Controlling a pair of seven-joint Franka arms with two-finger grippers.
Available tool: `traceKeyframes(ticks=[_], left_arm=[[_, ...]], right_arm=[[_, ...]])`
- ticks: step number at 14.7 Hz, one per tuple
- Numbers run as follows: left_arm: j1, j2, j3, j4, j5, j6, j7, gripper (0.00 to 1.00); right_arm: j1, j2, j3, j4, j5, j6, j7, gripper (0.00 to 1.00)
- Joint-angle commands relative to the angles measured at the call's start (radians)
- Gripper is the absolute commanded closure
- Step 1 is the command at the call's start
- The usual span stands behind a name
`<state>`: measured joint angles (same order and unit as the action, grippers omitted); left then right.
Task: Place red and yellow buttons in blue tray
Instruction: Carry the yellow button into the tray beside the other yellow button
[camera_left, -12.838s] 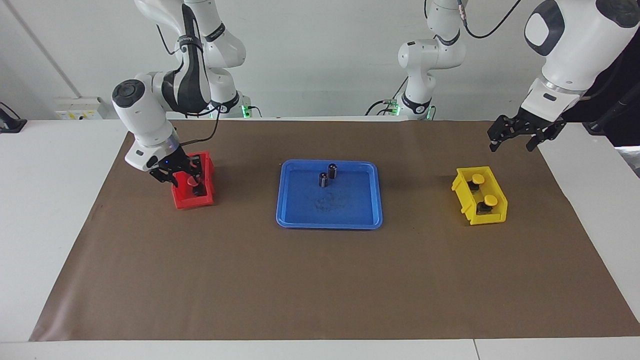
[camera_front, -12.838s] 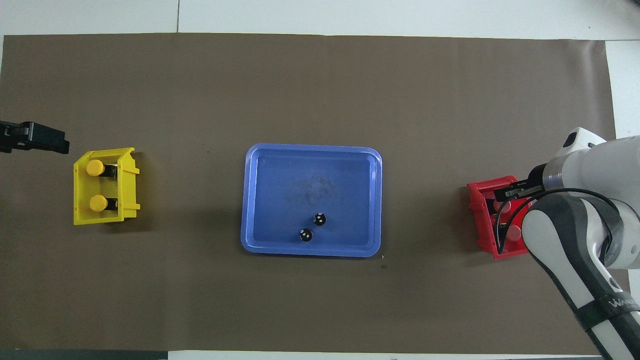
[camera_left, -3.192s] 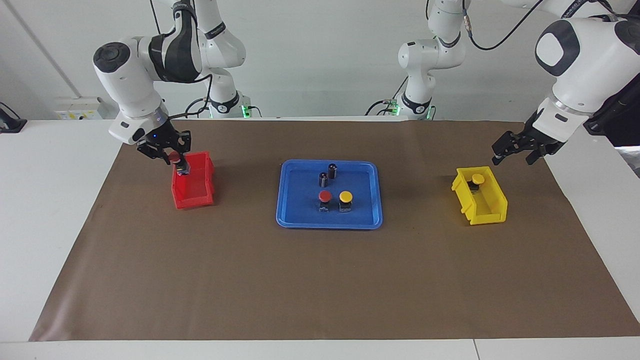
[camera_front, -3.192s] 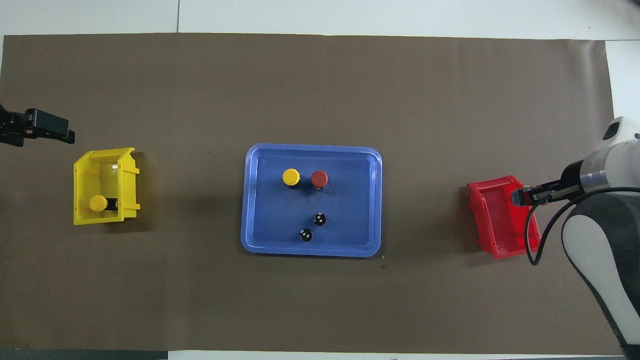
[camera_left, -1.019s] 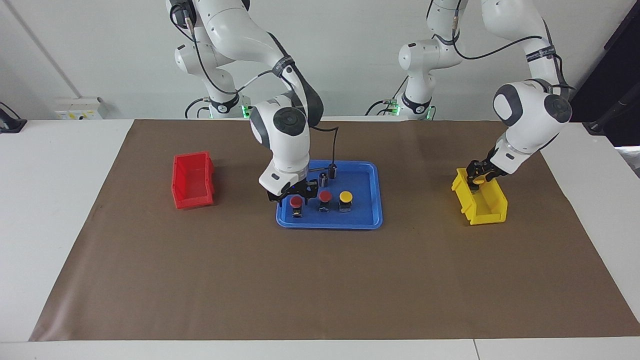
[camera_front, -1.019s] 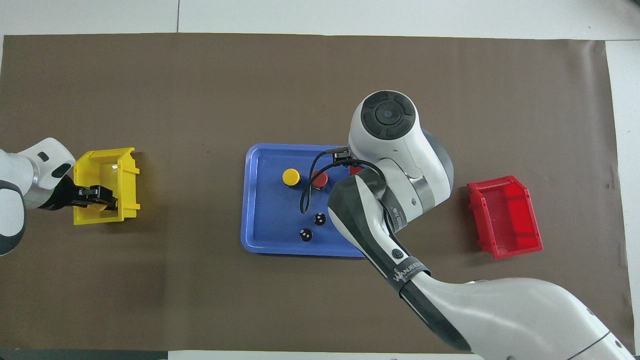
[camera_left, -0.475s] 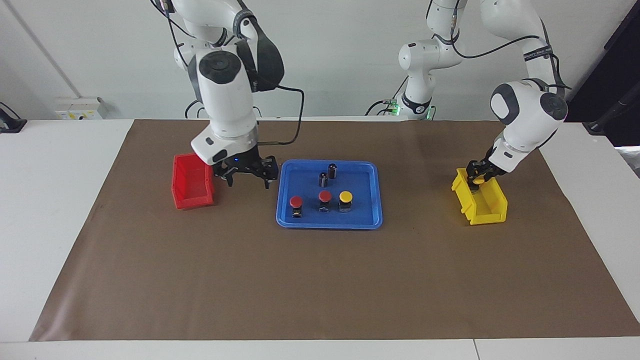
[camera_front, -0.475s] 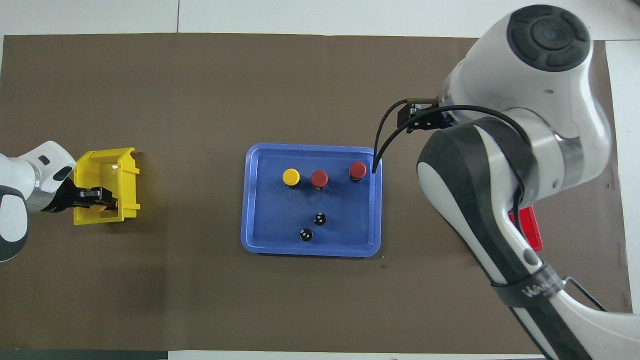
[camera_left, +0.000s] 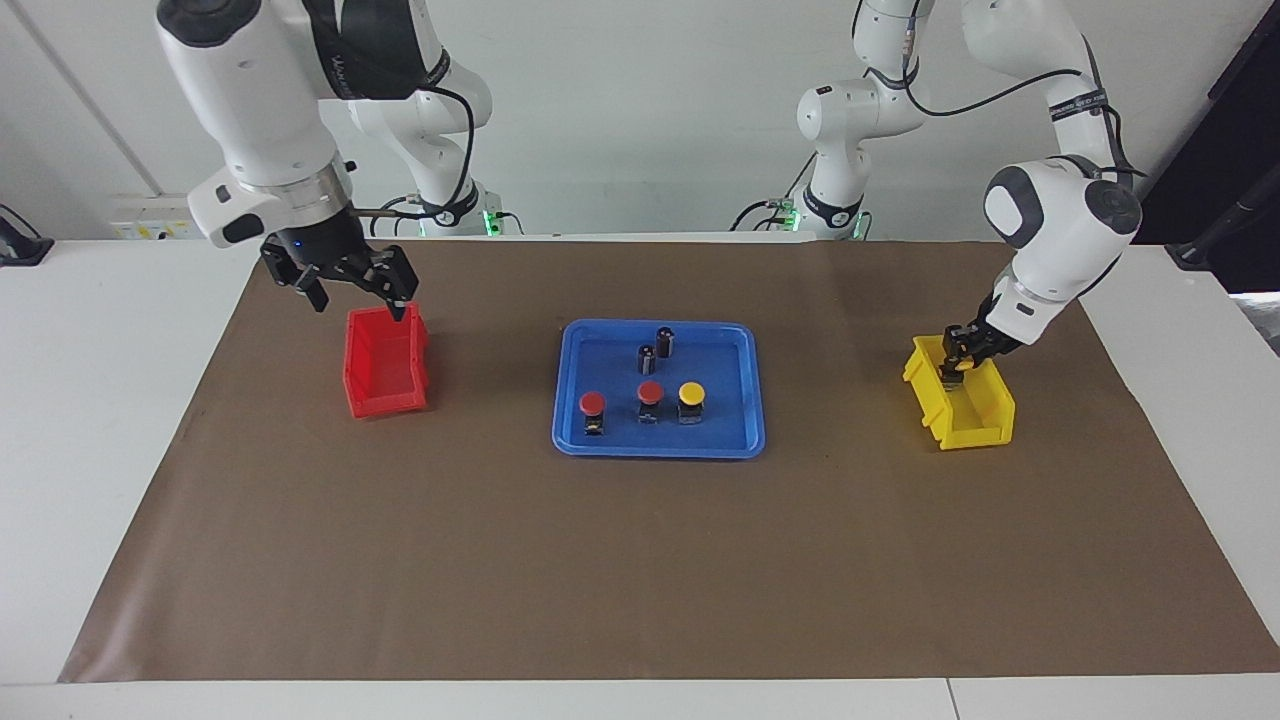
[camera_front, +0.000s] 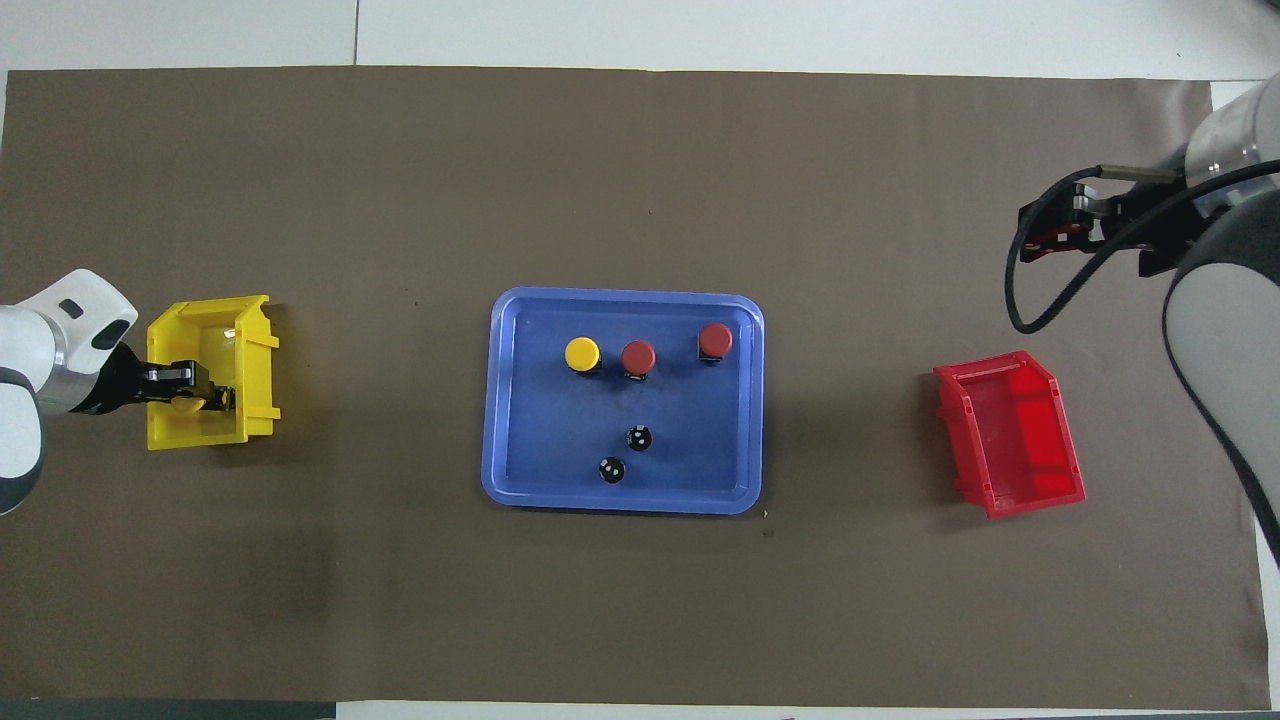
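The blue tray (camera_left: 745, 435) sits mid-worktop (camera_left: 640, 560) holding two red buttons (camera_left: 592, 403) (camera_left: 650, 392) and one yellow button (camera_left: 691, 393) in a row, with two dark cylinders (camera_left: 665, 342) nearer the robots. The last yellow button (camera_front: 190, 403) is in the yellow bin (camera_left: 985, 420), gripped by the closed left claw (camera_left: 957, 362). In the overhead view, clock-wise from the tray, that bin lies at nine o'clock, the red bin (camera_left: 385, 365) at three. The right claw (camera_left: 350, 290) hangs open over the red bin's edge.
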<state>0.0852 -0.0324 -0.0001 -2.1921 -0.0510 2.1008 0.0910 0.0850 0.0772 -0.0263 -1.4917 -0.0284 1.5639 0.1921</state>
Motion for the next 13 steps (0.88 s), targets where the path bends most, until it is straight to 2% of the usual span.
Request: traceKeyframes(ticks=[1, 3, 6, 8, 10, 13], left_arm=[[-0.018, -0.018, -0.014, 0.214, 0.017, -0.256, -0.068, 0.98], [-0.114, -0.011, -0.021, 0.308, 0.016, -0.324, -0.202, 0.98], [-0.371, 0.015, -0.026, 0.276, 0.003, -0.164, -0.555, 0.98], [-0.522, 0.083, -0.024, 0.278, -0.012, -0.069, -0.677, 0.98], [-0.597, 0.139, -0.024, 0.273, -0.016, -0.004, -0.711, 0.98], [-0.645, 0.216, -0.024, 0.270, -0.020, 0.074, -0.712, 0.98]], right_arm=[[-0.022, -0.052, -0.027, 0.004, 0.001, -0.053, -0.100, 0.00], [-0.022, -0.068, -0.070, -0.005, 0.007, -0.070, -0.141, 0.00], [-0.028, -0.114, -0.099, -0.057, 0.005, -0.094, -0.186, 0.00], [-0.031, -0.137, -0.142, -0.110, 0.007, -0.091, -0.229, 0.00], [-0.037, -0.142, -0.165, -0.124, 0.007, -0.096, -0.253, 0.00], [-0.036, -0.129, -0.164, -0.114, 0.005, -0.094, -0.250, 0.00]])
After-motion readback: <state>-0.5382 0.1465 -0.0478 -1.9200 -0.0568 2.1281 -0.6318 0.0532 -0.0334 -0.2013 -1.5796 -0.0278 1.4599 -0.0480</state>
